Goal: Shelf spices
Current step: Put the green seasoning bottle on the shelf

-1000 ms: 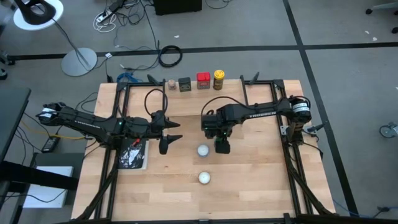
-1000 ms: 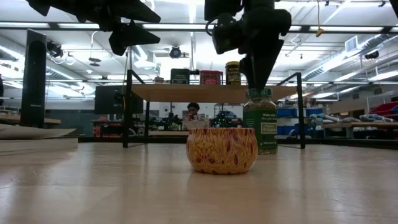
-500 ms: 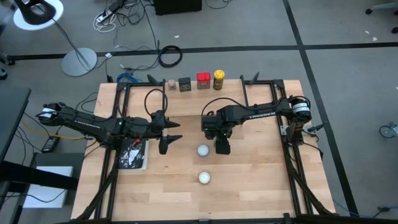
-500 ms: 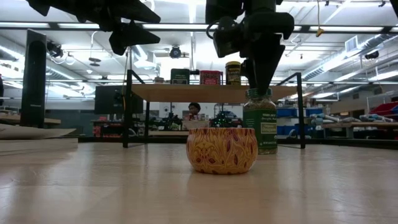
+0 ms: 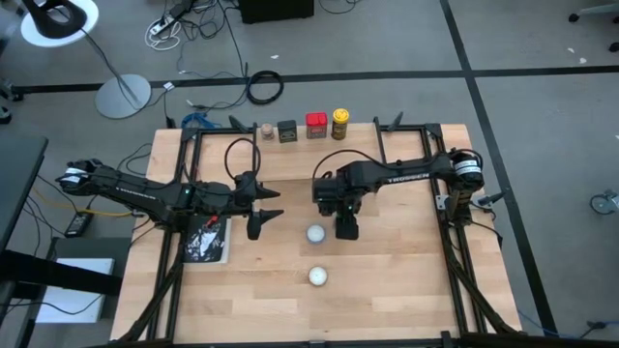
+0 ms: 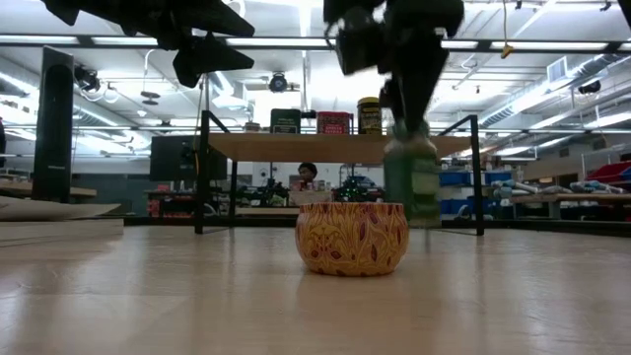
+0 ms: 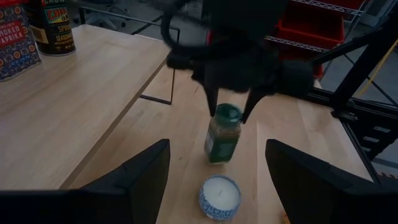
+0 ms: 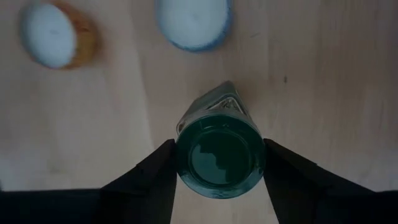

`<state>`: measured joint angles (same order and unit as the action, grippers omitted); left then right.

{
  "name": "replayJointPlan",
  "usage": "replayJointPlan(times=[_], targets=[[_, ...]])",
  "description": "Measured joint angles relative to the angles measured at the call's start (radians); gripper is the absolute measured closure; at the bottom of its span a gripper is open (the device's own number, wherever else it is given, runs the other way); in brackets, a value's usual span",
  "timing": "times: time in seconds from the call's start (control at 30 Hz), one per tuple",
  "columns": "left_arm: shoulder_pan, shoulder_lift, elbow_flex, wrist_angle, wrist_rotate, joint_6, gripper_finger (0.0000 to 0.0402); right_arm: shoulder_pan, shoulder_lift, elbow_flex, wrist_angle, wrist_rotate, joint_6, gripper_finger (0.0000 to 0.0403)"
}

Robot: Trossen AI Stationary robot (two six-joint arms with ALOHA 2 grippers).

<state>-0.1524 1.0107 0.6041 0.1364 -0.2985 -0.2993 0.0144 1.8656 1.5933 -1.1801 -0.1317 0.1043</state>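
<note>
1. In the right wrist view we see the right end effector (image 8: 219, 163) pinching the green-lidded jar (image 8: 221, 157) at its lid, both fingers touching it; the high view hides the jar under that arm.
2. The low view shows the jar (image 6: 412, 182) blurred at centre right, its base clear of the table (image 6: 315, 296) — a second ago it stood there, fingers wider.
3. The left end effector (image 5: 263, 217), centre left in the high view, is spread, holding nothing.
4. We count four spices on the shelf (image 6: 335, 146) — tan jar (image 5: 265, 130), dark tin (image 5: 286, 130), red box (image 5: 316, 125), yellow-lidded jar (image 5: 339, 122) — plus two candles (image 5: 315, 233).
</note>
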Motion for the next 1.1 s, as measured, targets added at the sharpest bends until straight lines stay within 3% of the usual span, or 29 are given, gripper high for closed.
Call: replayJointPlan(times=[0.2, 0.33, 0.57, 0.77, 1.1], targets=[[0.0, 0.0, 0.0, 0.0, 0.0, 0.0, 0.0133, 0.011, 0.0, 0.184, -0.119, 0.016, -0.006, 0.0204], [0.0, 0.0, 0.0, 0.0, 0.0, 0.0, 0.0133, 0.007, -0.002, 0.346, -0.237, 0.085, -0.005, 0.0204], [0.0, 0.0, 0.0, 0.0, 0.0, 0.0, 0.0133, -0.072, -0.002, 0.601, -0.397, 0.164, 0.055, 0.0204], [0.0, 0.0, 0.0, 0.001, 0.0, -0.001, 0.0133, -0.193, -0.009, 0.694, -0.391, 0.165, 0.06, 0.0204], [0.0, 0.0, 0.0, 0.0, 0.0, -0.001, 0.0133, -0.429, -0.009, 0.698, -0.392, 0.128, 0.069, 0.0204]])
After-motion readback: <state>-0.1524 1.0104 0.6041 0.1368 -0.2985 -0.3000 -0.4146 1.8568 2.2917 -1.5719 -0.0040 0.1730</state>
